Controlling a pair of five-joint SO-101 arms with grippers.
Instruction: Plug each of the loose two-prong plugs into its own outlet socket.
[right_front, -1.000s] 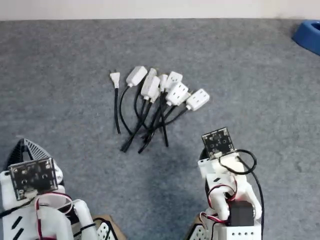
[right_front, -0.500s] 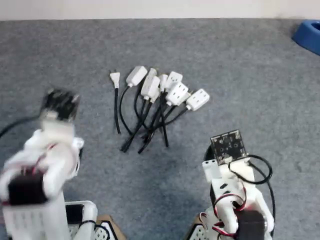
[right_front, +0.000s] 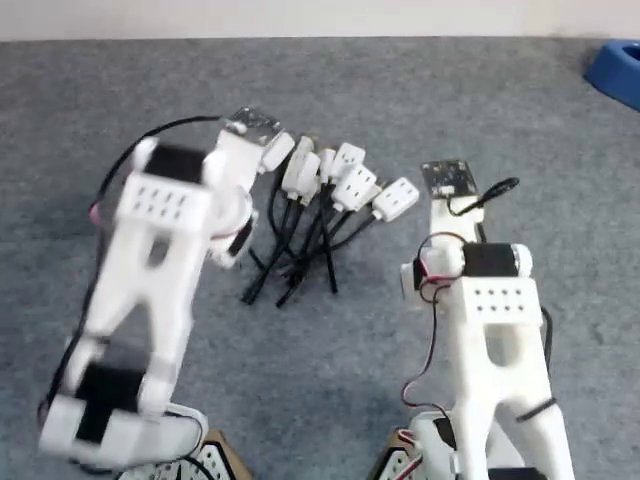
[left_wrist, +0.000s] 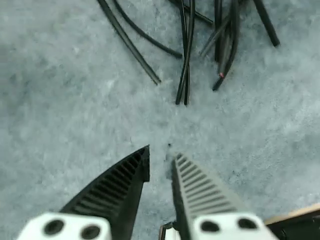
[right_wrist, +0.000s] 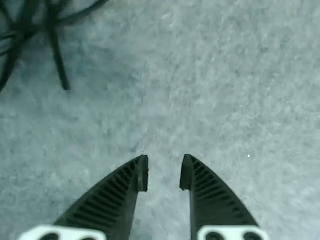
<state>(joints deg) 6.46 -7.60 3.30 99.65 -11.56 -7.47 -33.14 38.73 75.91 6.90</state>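
I record both arms swung out from rest this past second. The left jaws and right jaws stand narrowly parted, empty. The plugs and sockets (right_front: 340, 185) lie ahead of both, untouched; the approach is under way.

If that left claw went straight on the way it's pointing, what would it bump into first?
Most likely the bare carpet just past its tips: the left gripper angles down at it. The black cable ends lie farther along that line, though depth is hard to judge.
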